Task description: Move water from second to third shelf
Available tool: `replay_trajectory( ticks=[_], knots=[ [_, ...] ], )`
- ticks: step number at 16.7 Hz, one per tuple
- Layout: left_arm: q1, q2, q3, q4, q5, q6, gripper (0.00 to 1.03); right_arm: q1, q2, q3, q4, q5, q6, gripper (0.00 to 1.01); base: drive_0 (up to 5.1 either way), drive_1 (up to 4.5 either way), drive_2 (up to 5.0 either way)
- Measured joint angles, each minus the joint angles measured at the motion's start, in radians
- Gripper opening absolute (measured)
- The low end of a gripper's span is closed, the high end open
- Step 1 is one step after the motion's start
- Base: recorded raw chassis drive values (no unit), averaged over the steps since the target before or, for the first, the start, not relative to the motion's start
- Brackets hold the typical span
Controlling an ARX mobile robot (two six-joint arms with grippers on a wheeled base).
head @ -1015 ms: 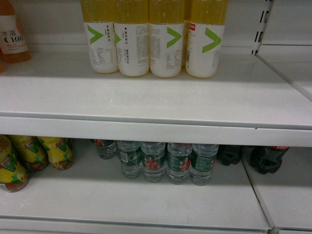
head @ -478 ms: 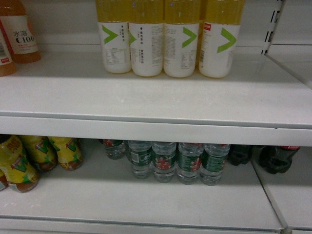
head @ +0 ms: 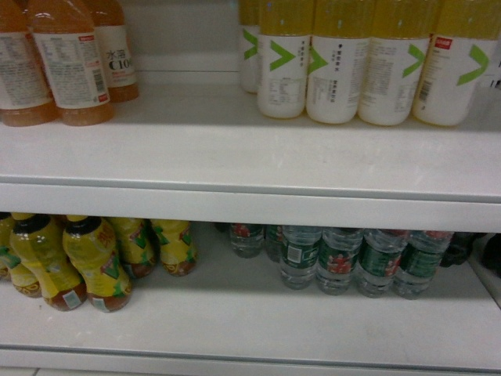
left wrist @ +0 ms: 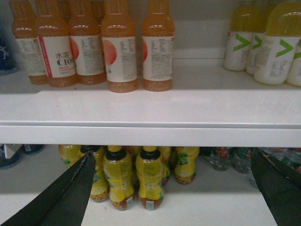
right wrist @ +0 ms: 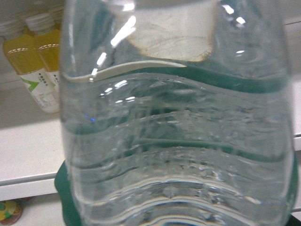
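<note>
Already a water bottle (right wrist: 178,132) is held right against the right wrist camera, seemingly gripped, though those fingers are hidden. The left gripper (left wrist: 174,188) is spread wide and empty; placing on a shelf (head: 235,157) is left.

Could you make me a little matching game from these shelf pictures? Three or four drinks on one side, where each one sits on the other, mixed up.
Things:
1. orange drink bottles
2. yellow bottles with green arrow labels
3. water bottles with green labels
4. yellow-wrapped dark-capped bottles

Places:
A. lower shelf, right part
B. upper shelf, left part
C. lower shelf, left part
D. upper shelf, right part

Pairs: 1-B, 2-D, 3-A, 4-C
</note>
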Motion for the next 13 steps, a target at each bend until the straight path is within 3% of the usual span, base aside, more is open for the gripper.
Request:
replay_trajectory(
  ticks=[13],
  knots=[
    [0.0,0.0,0.0,0.0,0.0,0.0,0.98,0.0,0.0,0.0,0.001,0.002,0.0,0.43,-4.5,2.2,2.2]
  ],
)
